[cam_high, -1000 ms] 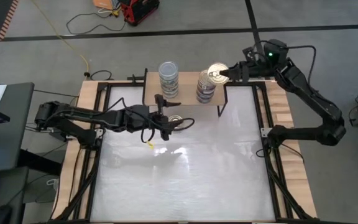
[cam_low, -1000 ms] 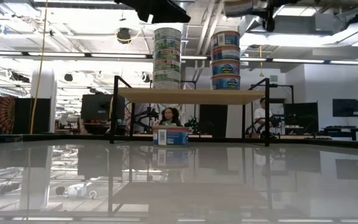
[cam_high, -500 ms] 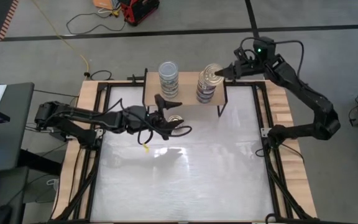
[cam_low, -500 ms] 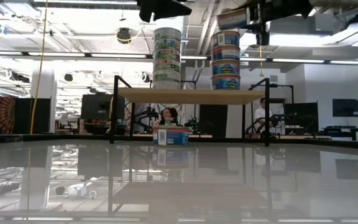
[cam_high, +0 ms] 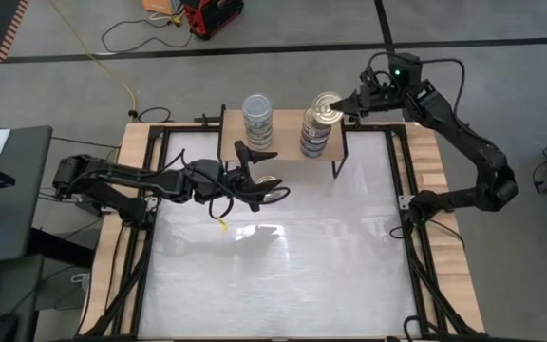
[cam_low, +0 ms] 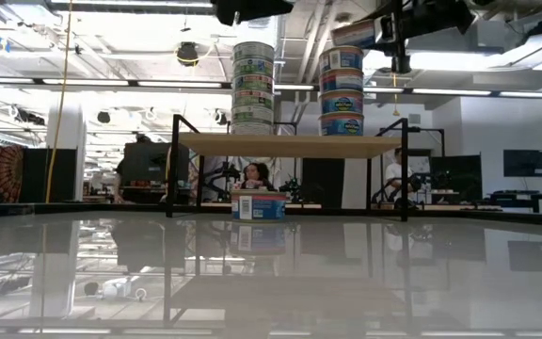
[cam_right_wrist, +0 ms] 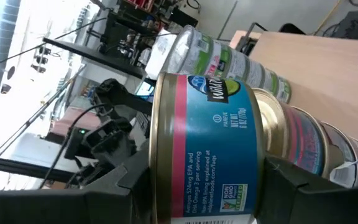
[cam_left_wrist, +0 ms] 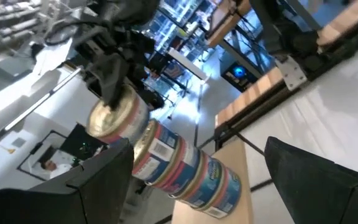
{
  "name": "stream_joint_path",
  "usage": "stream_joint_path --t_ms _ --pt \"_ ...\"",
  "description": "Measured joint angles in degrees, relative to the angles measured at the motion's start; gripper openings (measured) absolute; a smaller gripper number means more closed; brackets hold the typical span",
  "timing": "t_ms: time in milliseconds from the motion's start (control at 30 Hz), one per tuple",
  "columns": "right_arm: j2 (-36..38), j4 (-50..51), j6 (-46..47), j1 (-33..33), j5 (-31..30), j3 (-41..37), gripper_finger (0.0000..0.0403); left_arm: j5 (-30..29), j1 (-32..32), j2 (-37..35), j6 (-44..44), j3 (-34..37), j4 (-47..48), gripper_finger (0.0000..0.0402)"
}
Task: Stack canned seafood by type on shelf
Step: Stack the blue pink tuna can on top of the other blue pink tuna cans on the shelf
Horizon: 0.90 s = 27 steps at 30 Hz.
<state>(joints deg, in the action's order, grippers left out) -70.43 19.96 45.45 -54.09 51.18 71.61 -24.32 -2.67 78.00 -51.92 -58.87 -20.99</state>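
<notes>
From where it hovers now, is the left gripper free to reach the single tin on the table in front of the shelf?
Probably yes. The left gripper hangs open over the lone tin, with nothing between them; the shelf lies beyond.

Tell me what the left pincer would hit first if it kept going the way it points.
Probably the right stack on the shelf. The left pincer is open and empty, and its wrist view looks between its fingers at that stack. The right pincer holds a tin just above it. Depth is unclear.
</notes>
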Motion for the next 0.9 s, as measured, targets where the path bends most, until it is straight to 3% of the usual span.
stream_joint_path --t_ms 167,567,900 --pt "-1.82 -0.71 0.28 0.82 0.38 0.00 0.0221 5.61 2.04 0.00 1.25 -1.07 -1.82 0.0347" --pt "-2.03 -2.47 -0.87 0.64 1.40 0.00 0.0226 20.81 13.04 1.43 9.53 -18.39 13.04 0.0347" --pt "-2.01 -3.02 -0.93 0.83 2.51 0.00 0.0255 23.02 18.41 13.30 14.00 -34.71 24.71 0.0347"
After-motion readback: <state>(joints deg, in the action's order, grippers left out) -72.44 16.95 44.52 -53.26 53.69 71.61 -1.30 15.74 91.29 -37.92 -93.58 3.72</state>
